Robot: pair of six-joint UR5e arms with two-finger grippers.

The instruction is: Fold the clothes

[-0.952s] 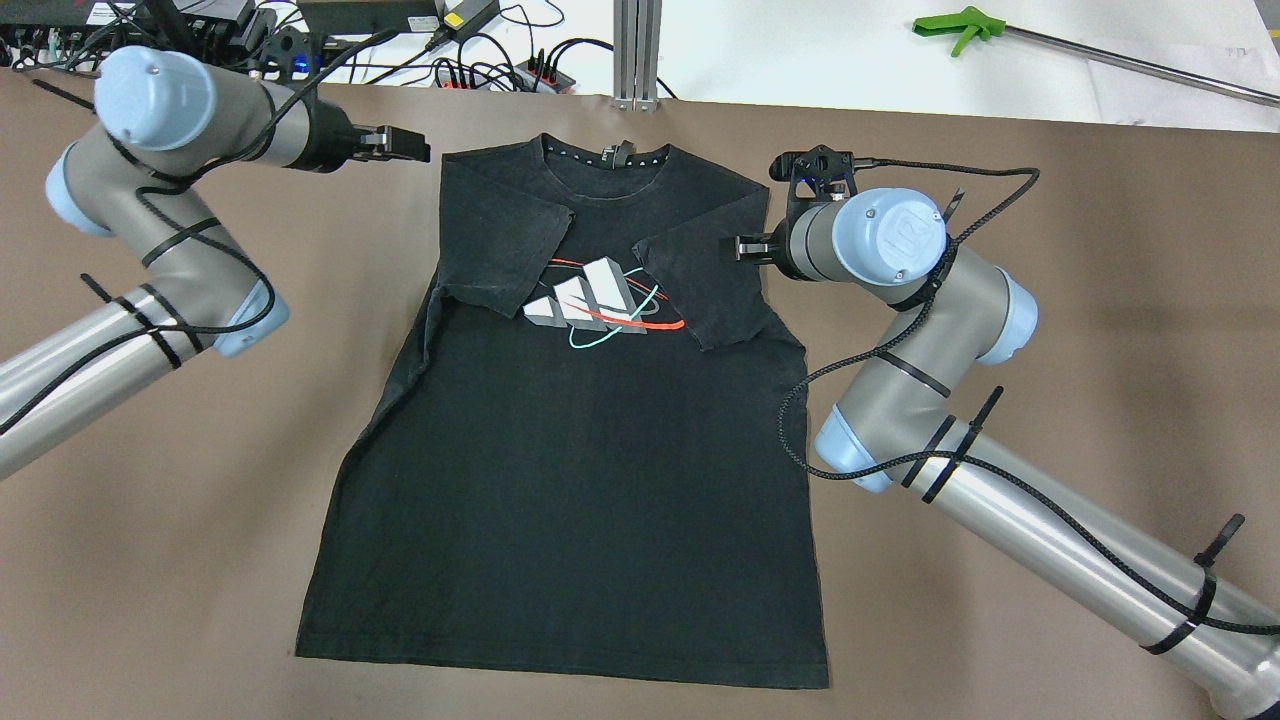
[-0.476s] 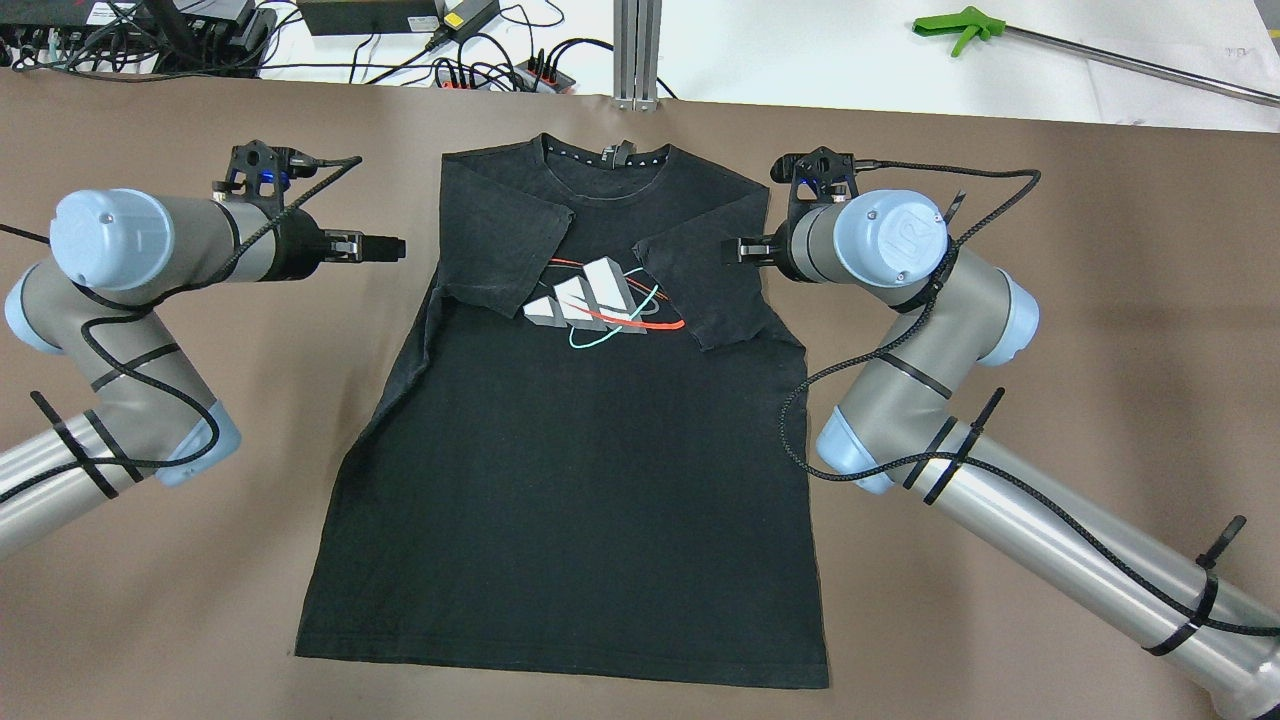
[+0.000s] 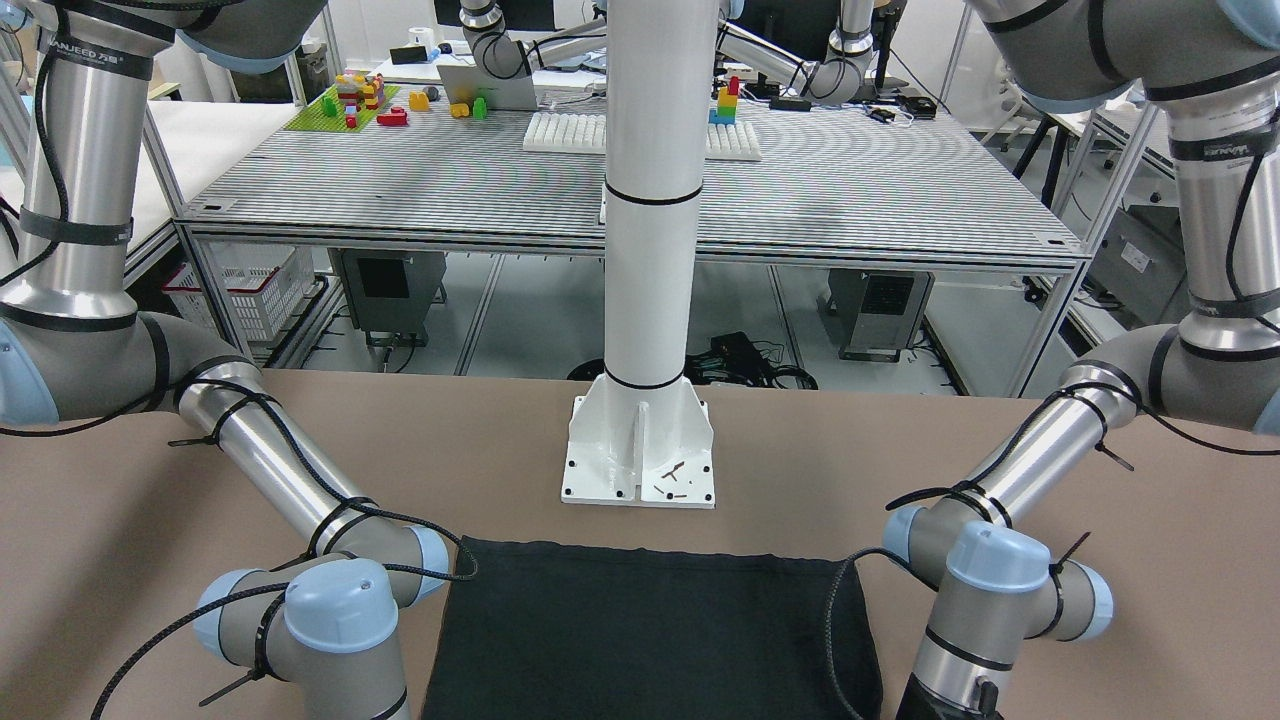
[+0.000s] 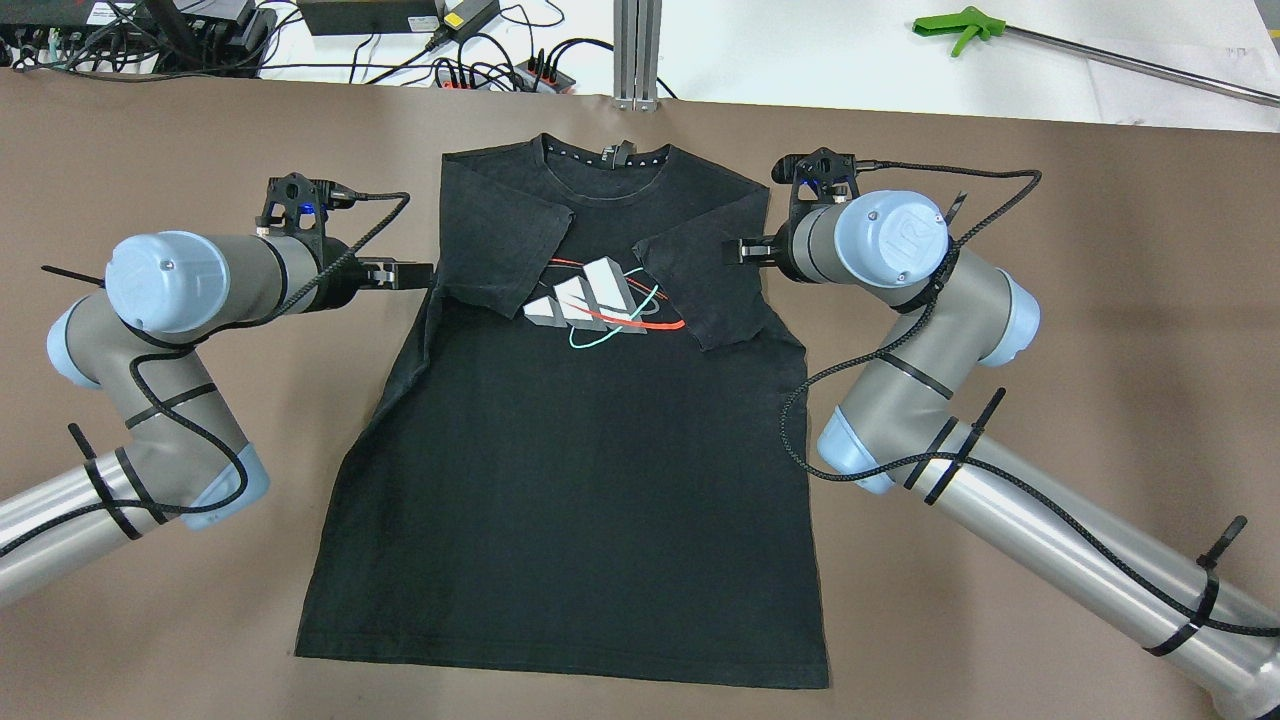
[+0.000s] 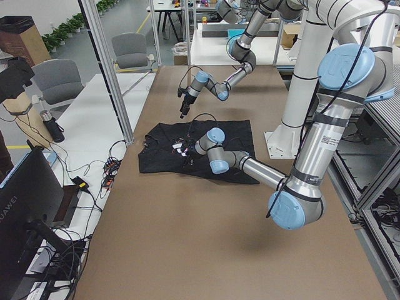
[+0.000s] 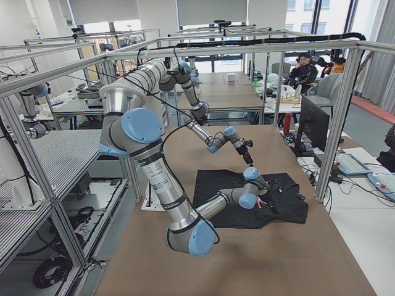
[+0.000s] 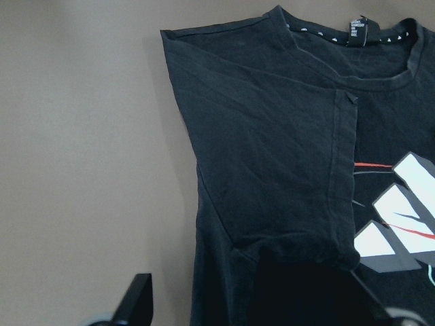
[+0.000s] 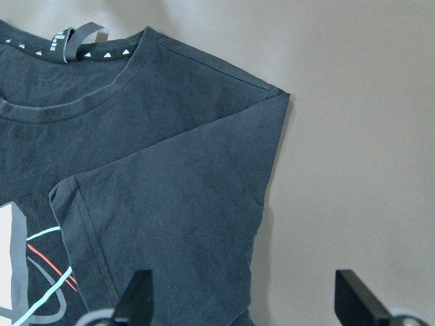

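The clothes are a black T-shirt with a white, red and teal chest logo, lying flat on the brown table, collar at the far side. Both sleeves lie folded inward over the chest. My left gripper is open at the shirt's left edge, level with the folded sleeve; in the left wrist view its fingers stand wide apart above the sleeve. Over the folded right sleeve my right gripper is open too. Neither gripper holds any fabric. The hem shows in the front-facing view.
A white pillar base plate stands just behind the hem on the robot's side. Beyond the table's far edge lie cables and power strips, an aluminium post and a green-handled grabber. A seated person shows far off.
My left arm has swung from just off the shirt's left shoulder toward the robot and then right, ending at the shirt's left edge. The right arm and the shirt have stayed put.
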